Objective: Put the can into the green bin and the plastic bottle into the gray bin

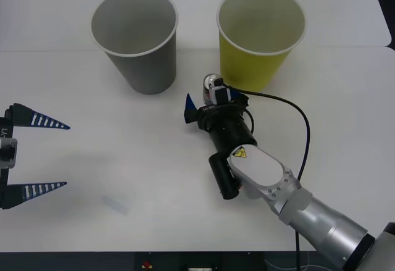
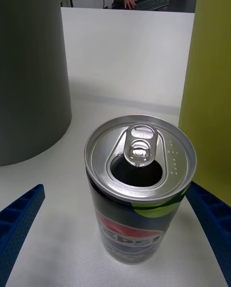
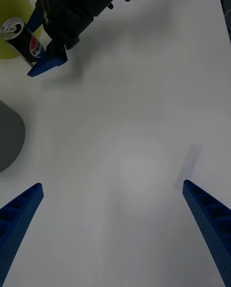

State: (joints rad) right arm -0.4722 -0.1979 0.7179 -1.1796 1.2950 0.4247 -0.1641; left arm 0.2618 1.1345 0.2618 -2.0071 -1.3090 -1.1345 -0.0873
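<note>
The can [image 1: 212,84], dark with a silver pull-tab top and a red-and-white label, stands upright on the white table between the gray bin [image 1: 134,36] and the green bin [image 1: 260,33], close to the green bin's base. My right gripper [image 1: 208,100] is open, with one blue finger on either side of the can [image 2: 139,190], low by the table. The left wrist view shows the can [image 3: 21,39] with a right finger [image 3: 45,65] beside it. My left gripper [image 1: 52,155] hangs open at the table's left edge, holding nothing. The plastic bottle is out of view.
A small clear strip [image 1: 115,204] lies flat on the table near the front left. The right arm's black cable [image 1: 302,135] loops over the table beside the green bin. A seam [image 1: 49,50] runs across the table behind the cups.
</note>
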